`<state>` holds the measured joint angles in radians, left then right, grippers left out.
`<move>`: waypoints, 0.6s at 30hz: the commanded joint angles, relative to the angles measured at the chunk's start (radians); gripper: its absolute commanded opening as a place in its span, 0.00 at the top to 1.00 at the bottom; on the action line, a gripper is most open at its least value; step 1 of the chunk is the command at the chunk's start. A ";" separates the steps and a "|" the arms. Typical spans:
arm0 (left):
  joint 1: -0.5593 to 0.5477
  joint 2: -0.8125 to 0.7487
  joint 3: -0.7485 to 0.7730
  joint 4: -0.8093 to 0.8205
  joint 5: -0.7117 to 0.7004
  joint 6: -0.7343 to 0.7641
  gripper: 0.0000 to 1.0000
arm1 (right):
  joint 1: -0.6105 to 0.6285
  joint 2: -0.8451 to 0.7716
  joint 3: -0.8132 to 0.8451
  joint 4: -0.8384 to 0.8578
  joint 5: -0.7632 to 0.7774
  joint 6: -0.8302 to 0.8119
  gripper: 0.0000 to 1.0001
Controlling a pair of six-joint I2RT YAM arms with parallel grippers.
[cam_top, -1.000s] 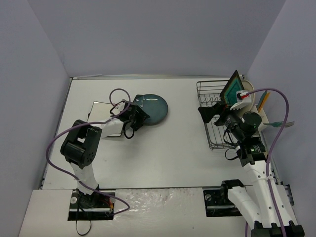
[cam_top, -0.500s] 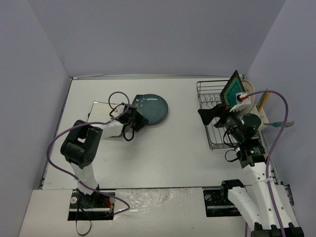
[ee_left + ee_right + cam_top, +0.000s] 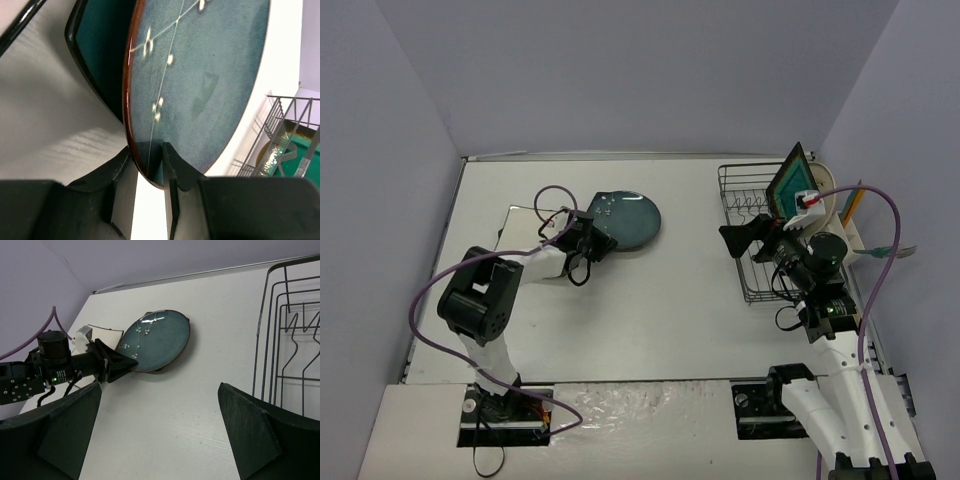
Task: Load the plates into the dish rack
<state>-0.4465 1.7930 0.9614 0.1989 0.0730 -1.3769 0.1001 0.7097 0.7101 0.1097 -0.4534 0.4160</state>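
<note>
**Teal plate clamped at its rim, lift not yet made**

Teal-blue plate [image 3: 628, 218] lies left of centre on the counter [image 3: 670, 300], well apart from the dish rack [image 3: 748, 205] at the right. Its near rim is clenched by the left gripper [image 3: 148, 150]. The right gripper [image 3: 732, 236] is held released and empty beside the rack, where a dark-rimmed teal-green square plate [image 3: 788, 180] stands upright. Pick-up appears to be in hand. Next, the plate must be raised, carried across and tipped on edge between the prongs.

At least 4 plates [image 3: 625, 218]; 1 dish rack [image 3: 748, 272]; 2 arms [image 3: 478, 302].
</note>
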 commanded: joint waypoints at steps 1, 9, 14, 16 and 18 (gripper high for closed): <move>-0.008 -0.119 -0.008 0.002 -0.024 0.009 0.95 | 0.010 -0.005 0.017 0.063 -0.024 -0.005 0.00; -0.007 -0.230 -0.002 -0.047 -0.061 0.055 1.00 | 0.016 0.014 0.031 0.062 -0.044 0.009 0.00; -0.004 -0.313 -0.013 -0.057 -0.064 0.094 1.00 | 0.018 0.054 0.046 0.062 -0.076 0.035 0.00; -0.004 -0.352 -0.019 -0.063 -0.086 0.113 1.00 | 0.018 0.080 0.063 0.062 -0.096 0.061 0.00; -0.002 -0.389 -0.029 -0.064 -0.090 0.128 1.00 | 0.020 0.124 0.080 0.064 -0.129 0.087 0.00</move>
<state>-0.4458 1.5359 0.9064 0.0589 -0.0028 -1.3121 0.1123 0.7661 0.7199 0.1037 -0.5067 0.4462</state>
